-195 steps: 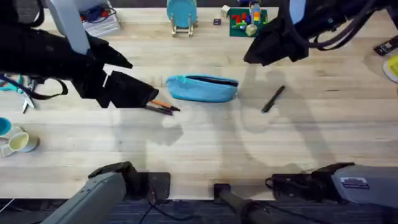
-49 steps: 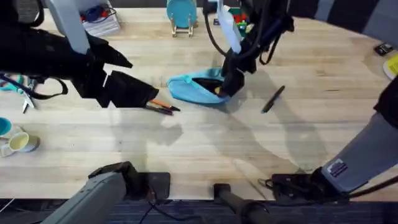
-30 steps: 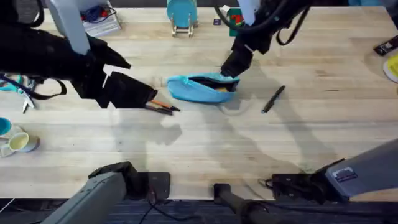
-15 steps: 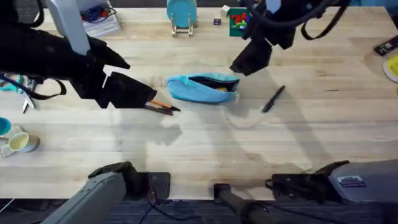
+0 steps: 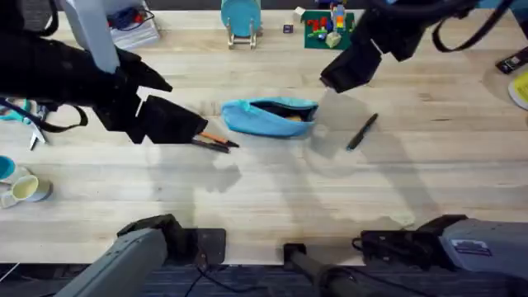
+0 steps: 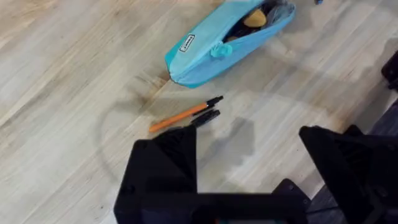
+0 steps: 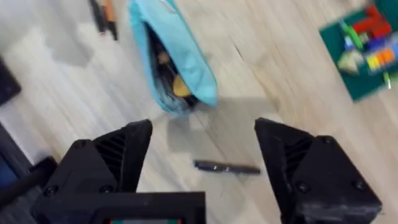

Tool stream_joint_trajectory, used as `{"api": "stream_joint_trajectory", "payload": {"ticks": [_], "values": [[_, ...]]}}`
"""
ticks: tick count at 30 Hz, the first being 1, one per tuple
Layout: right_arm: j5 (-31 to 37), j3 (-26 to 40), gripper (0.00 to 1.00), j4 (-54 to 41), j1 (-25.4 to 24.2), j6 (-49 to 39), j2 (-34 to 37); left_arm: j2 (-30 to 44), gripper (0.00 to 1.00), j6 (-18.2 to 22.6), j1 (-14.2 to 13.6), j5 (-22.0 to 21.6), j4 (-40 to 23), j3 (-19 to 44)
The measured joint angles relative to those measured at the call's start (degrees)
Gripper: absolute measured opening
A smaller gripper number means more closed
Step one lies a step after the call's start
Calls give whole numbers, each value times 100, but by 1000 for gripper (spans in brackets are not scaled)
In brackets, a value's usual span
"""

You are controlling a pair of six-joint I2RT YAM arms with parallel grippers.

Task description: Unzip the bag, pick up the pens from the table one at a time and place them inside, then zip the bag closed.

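Observation:
The light blue bag (image 5: 269,116) lies mid-table with its zipper open, showing a dark interior with something orange inside (image 6: 254,18). An orange pen (image 6: 180,116) and a dark pen (image 6: 206,117) lie side by side just left of the bag (image 6: 227,40), in front of my left gripper (image 6: 249,168), which is open and holds nothing. A black pen (image 5: 362,131) lies to the bag's right. My right gripper (image 7: 205,162) hovers open above the table between the bag (image 7: 174,56) and that black pen (image 7: 227,167); from overhead the right gripper (image 5: 342,74) sits behind the bag's right end.
A teal stand (image 5: 240,18) and a green plate of toy bricks (image 5: 327,26) sit at the back edge. Cups (image 5: 25,190) and scissors (image 5: 33,128) are at the far left. The table (image 5: 272,198) has bare wood in front of the bag.
My right gripper has lifted off the bag's right end and drawn back to the right. The bag now lies open with something orange inside. The left arm has not moved.

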Motion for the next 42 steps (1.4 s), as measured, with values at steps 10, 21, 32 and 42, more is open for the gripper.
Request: {"api": "stream_joint_trajectory", "payload": {"ticks": [10, 21, 32, 42], "values": [[1845, 4, 997, -674, 0, 2878, -35, -1, 999, 1, 0, 0, -1, 1], [2474, 4, 998, -1235, 0, 6389, -35, 0, 999, 1, 0, 0, 1, -1], [2397, 4, 996, -2053, -127, 8070, -35, 0, 999, -1, 0, 0, -1, -1], [2128, 4, 995, -2066, -383, 8401, -35, 0, 999, 1, 0, -2, -3, -1]]}}
